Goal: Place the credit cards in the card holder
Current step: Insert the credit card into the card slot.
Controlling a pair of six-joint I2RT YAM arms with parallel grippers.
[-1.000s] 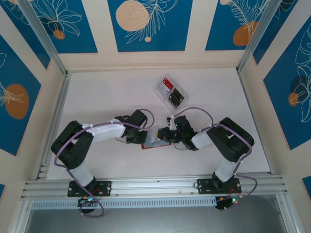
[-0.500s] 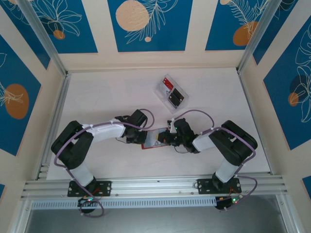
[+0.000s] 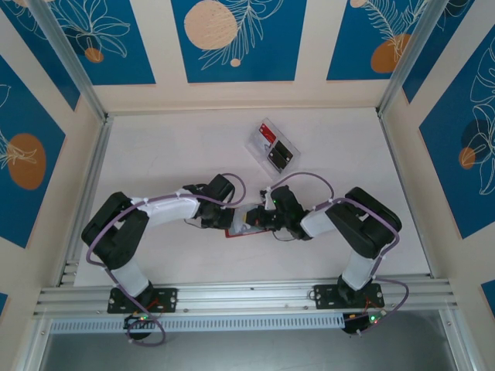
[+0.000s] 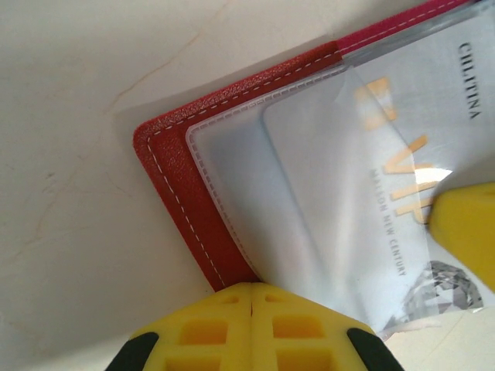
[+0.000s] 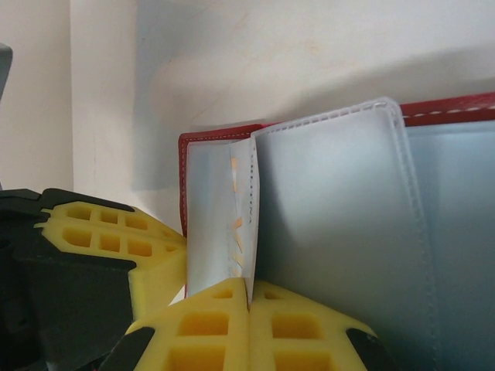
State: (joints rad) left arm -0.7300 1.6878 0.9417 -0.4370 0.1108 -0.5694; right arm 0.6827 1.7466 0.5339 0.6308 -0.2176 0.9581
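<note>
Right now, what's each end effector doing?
Left end effector: closed on the card holder's edge.
Right end effector: closed on a card partly inside the clear pocket.

Left arm (image 3: 124, 232) & right arm (image 3: 363, 228): black joint housings, white link sections. Lilac cable (image 3: 166, 202) along each, looped at the wrist, white ties. Black base plate (image 3: 143, 300) per arm, small green light (image 3: 371, 317) just below. Left end effector (image 4: 251, 309) & right end effector (image 5: 249, 305): yellow fingers w/ square waffle recesses, black corner mounts.
</note>
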